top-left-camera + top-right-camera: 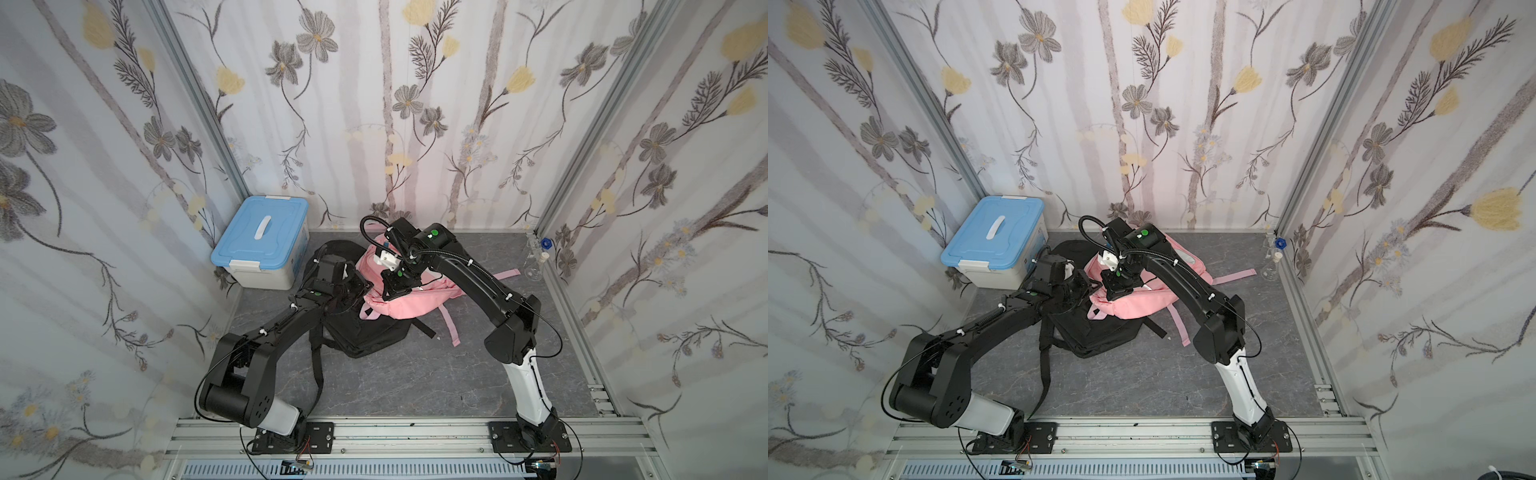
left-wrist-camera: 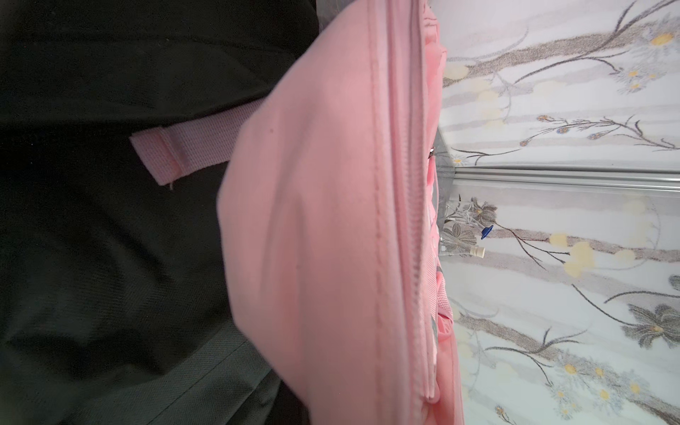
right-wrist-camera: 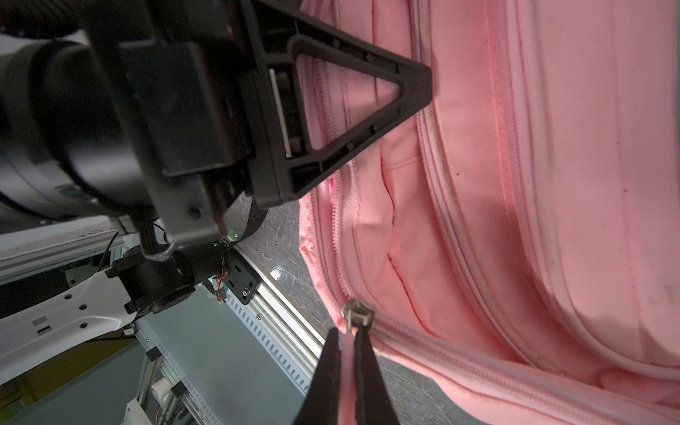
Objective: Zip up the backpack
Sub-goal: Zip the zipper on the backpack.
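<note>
Pink backpack (image 1: 415,303) lies on its side, part on the grey table (image 1: 415,386) and part on a black bag (image 1: 365,336), mid-table and toward the back wall. Both my arms reach in over it. My right pincer (image 3: 347,336) is closed tight on the pink zip pull (image 3: 347,355), with the metal slider (image 3: 356,312) just beyond my fingertips, so that grip is sound. My left pincer (image 3: 415,86) has its jaws together, the tip against the bag's edge further along the same zip line. It may be pinching a fold of fabric, but from the right wrist view I see only one finger side-on and cannot tell. The left wrist view shows pink cloth and a seam up close, no fingers. Progress, as I judge it: the main zip is part done. On one side of the slider the track runs shut in a neat line. On the other side, toward my left pincer, the teeth stand apart and the pale lining shows through the gap. What is left is that open stretch between my two pincers. The other zip lines in the right wrist view look shut. The bag is touching both pincers, the right one at its near corner, the left one beside it.
</note>
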`<state>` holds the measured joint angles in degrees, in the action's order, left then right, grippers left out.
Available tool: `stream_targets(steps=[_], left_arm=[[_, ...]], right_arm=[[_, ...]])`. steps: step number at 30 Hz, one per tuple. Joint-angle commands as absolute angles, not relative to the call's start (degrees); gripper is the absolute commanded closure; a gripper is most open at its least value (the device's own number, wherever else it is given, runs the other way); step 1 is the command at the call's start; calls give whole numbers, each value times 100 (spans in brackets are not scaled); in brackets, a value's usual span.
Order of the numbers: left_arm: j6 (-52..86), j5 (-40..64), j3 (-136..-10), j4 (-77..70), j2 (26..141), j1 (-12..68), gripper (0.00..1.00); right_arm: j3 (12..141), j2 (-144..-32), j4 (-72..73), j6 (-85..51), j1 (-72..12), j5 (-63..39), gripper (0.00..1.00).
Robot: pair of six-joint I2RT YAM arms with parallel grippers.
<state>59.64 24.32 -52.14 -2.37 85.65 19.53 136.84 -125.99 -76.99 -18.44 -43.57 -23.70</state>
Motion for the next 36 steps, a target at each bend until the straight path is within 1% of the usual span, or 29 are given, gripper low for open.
stream_targets(steps=[1,6,10,11,12,13,14,15,18,23,27,30,32,34,35,36], left_arm=[[6011,2785,-5177,-940,8504,2030,100],[6048,2812,-5123,-1053,8464,2087,100],[6006,2876,-5189,-918,8406,2105,100],[5926,2843,-5234,-779,8359,2094,86],[5838,2826,-5286,-634,8310,2065,61],[5769,2813,-5343,-488,8274,2030,46],[5696,2812,-5420,-339,8254,1969,34],[5632,2835,-5497,-211,8249,1901,26],[5538,3006,-5718,1,8345,1694,13],[5600,3415,-5815,-119,8639,1329,11],[5919,3868,-5713,-739,9031,1059,11],[6266,4225,-5798,-1398,9462,1019,12],[6602,4425,-5873,-1923,9762,1019,14],[6913,4575,-5936,-2397,9998,1019,18],[7006,4619,-5945,-2512,10063,1020,21],[7084,4682,-5950,-2668,10105,1019,27]], right_arm=[[14025,-12782,-6856,-1885,-4486,-3128,100],[14343,-13194,-6787,-1955,-4526,-3196,100],[14423,-13210,-6801,-1846,-4453,-3252,100],[14415,-13146,-6858,-1762,-4408,-3290,100],[14406,-13064,-6929,-1660,-4353,-3368,100],[14385,-12987,-7040,-1556,-4304,-3391,100],[14306,-12872,-7152,-1404,-4260,-3415,100],[14159,-12724,-7228,-1266,-4218,-3451,100],[13465,-12225,-7243,-987,-4102,-3600,100],[12395,-11495,-7040,-826,-3948,-3739,100],[11898,-11127,-6987,-759,-3870,-3765,100],[11575,-10932,-6968,-709,-3834,-3820,100],[11433,-10838,-6971,-687,-3823,-3814,100],[11303,-10764,-6979,-677,-3798,-3823,100],[11254,-10737,-6990,-662,-3787,-3810,100],[11207,-10692,-6996,-651,-3771,-3793,100]])
